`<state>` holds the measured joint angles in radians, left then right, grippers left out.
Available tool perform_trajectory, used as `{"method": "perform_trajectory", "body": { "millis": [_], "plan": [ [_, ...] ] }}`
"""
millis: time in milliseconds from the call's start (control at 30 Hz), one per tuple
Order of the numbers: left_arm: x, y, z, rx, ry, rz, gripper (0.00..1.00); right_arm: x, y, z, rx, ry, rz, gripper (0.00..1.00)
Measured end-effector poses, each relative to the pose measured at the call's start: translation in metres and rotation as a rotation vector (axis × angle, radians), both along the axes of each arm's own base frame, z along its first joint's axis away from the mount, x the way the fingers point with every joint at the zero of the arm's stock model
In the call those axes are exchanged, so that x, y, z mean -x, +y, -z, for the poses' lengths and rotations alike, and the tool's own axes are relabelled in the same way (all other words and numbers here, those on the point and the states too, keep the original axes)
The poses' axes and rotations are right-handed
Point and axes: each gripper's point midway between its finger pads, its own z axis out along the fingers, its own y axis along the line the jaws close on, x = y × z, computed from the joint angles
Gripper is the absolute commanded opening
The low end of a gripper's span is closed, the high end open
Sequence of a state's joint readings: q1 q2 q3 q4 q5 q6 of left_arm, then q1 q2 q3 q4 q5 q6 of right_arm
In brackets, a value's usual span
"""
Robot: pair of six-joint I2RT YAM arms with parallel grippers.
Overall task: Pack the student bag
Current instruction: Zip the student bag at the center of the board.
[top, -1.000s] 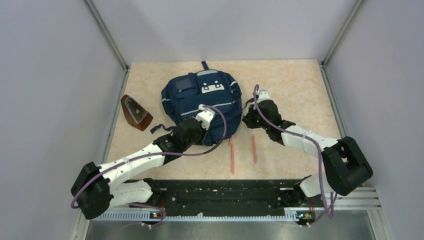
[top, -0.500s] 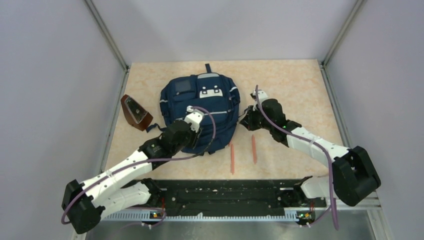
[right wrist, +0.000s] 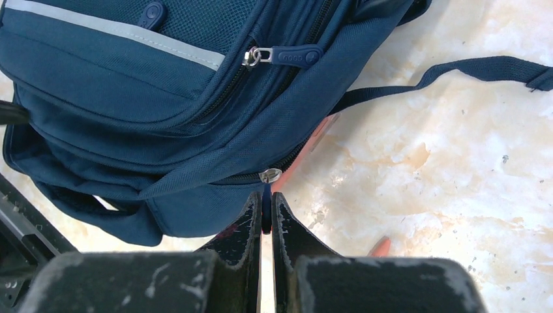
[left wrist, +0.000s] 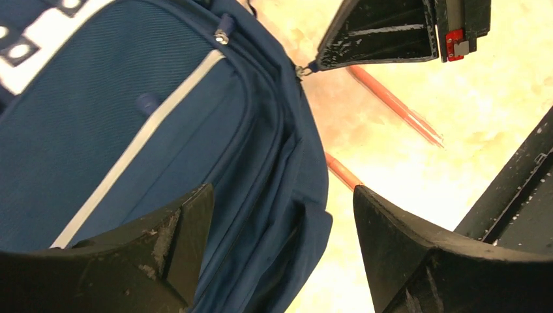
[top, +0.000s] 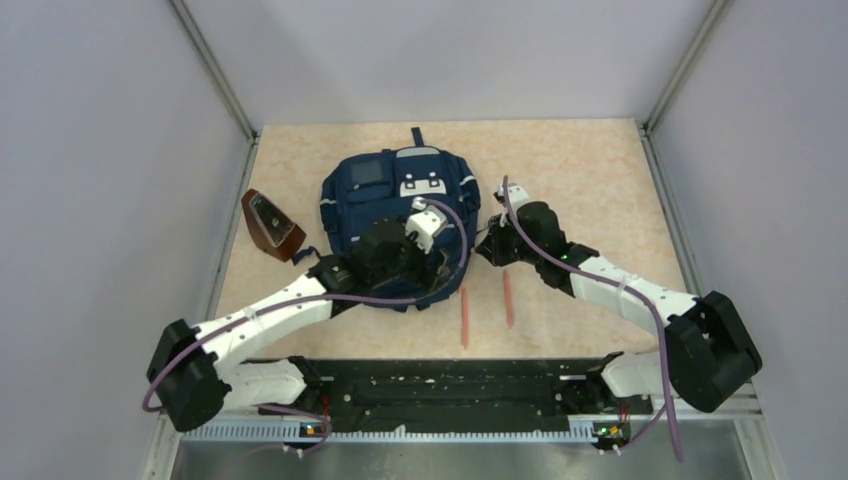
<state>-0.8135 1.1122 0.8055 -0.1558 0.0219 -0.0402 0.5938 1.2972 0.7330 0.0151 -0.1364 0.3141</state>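
The navy student bag (top: 385, 195) lies flat on the table, white patch up. My left gripper (top: 437, 250) hovers over its lower right part, open; in the left wrist view the left gripper (left wrist: 283, 218) has bag fabric (left wrist: 130, 117) below the gap, and neither of its fingers (left wrist: 179, 238) touches it. My right gripper (top: 484, 247) is at the bag's right edge. In the right wrist view the right gripper (right wrist: 266, 212) is shut on a dark zipper pull hanging from a silver slider (right wrist: 269, 174) on the bag (right wrist: 117, 78).
Two orange pencils (top: 464, 317) (top: 508, 298) lie on the table just right of the bag's lower corner. A brown wedge-shaped case (top: 270, 226) sits left of the bag. A loose strap (right wrist: 456, 68) trails over the table beside the bag. Grey walls close in both sides.
My left gripper has opened and moved right over the bag's lower right part. The bag shifted slightly towards me. My right gripper stayed shut on the zipper pull.
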Motion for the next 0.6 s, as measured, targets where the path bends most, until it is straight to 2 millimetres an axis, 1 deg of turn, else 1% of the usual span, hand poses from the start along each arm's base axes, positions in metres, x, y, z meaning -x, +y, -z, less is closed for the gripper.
{"method": "perform_trajectory", "body": {
  "millis": [67, 167, 267, 400, 433, 533, 567, 600],
  "plan": [
    [-0.002, -0.013, 0.012, -0.040, 0.018, 0.019, 0.82, 0.000, -0.001, 0.000, 0.001, -0.002, 0.003, 0.00],
    [-0.005, -0.028, 0.027, -0.096, 0.030, 0.026, 0.82, 0.001, -0.002, 0.004, 0.003, -0.002, 0.006, 0.00],
    [-0.012, -0.035, 0.036, -0.142, 0.024, 0.001, 0.80, 0.002, -0.003, 0.007, 0.006, 0.000, 0.008, 0.00],
    [-0.018, -0.039, 0.041, -0.165, 0.020, -0.019, 0.65, 0.000, -0.003, 0.006, 0.005, -0.006, 0.011, 0.00],
    [-0.020, -0.040, 0.042, -0.165, 0.019, -0.023, 0.63, 0.000, -0.003, 0.006, 0.004, -0.007, 0.011, 0.00],
    [-0.023, -0.041, 0.048, -0.178, 0.021, -0.033, 0.62, 0.000, -0.003, 0.006, 0.005, -0.007, 0.011, 0.00],
    [-0.023, -0.040, 0.051, -0.186, 0.025, -0.036, 0.56, 0.000, -0.003, 0.006, 0.005, -0.007, 0.011, 0.00],
    [-0.024, -0.040, 0.055, -0.194, 0.031, -0.040, 0.46, 0.000, -0.003, 0.006, 0.004, -0.008, 0.011, 0.00]
  ]
}}
